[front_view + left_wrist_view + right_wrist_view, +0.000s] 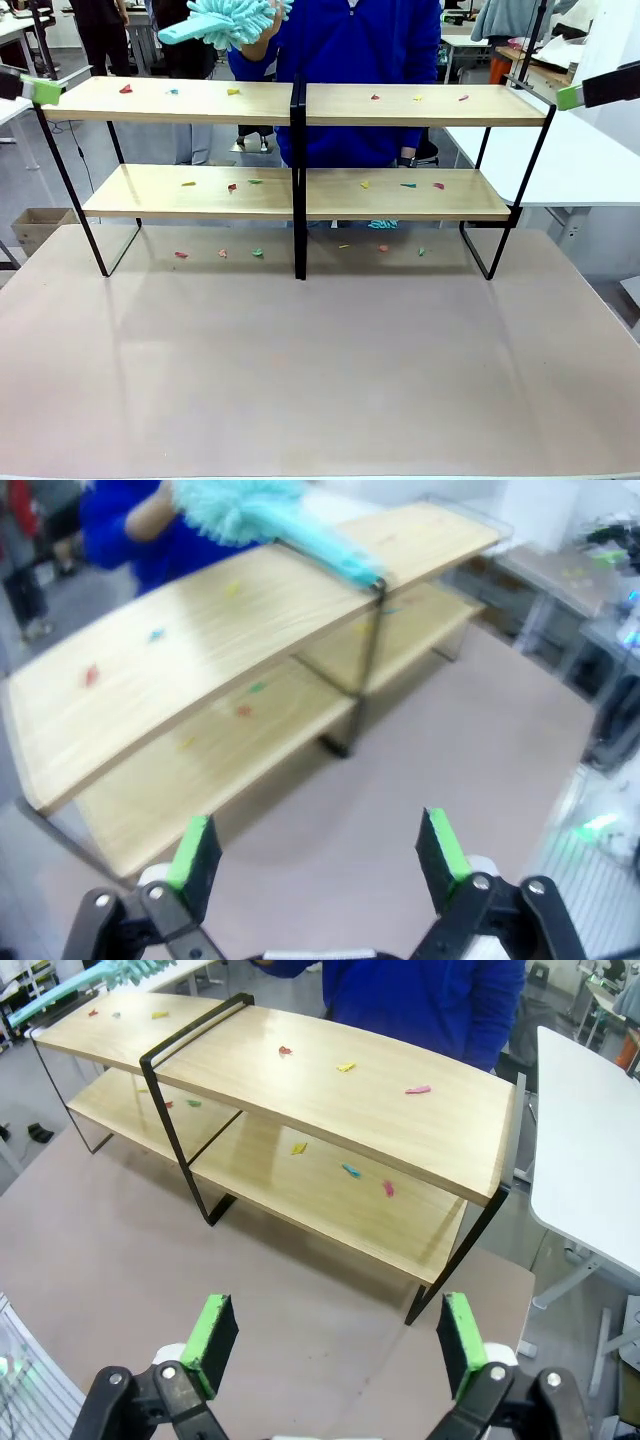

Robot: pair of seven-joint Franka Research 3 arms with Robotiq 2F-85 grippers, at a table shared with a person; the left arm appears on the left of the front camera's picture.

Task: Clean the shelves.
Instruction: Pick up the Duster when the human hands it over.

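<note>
The shelves are seen at the far side of the worktop, coloured scraps scattered over both boards; cleaning is judged not yet begun. A teal duster is held above by a person. The left pincer and the right pincer are spread wide, empty.

My front camera faces the shelves head-on across the table. Both wrist cameras look down at them from opposite ends, closer in.
</note>
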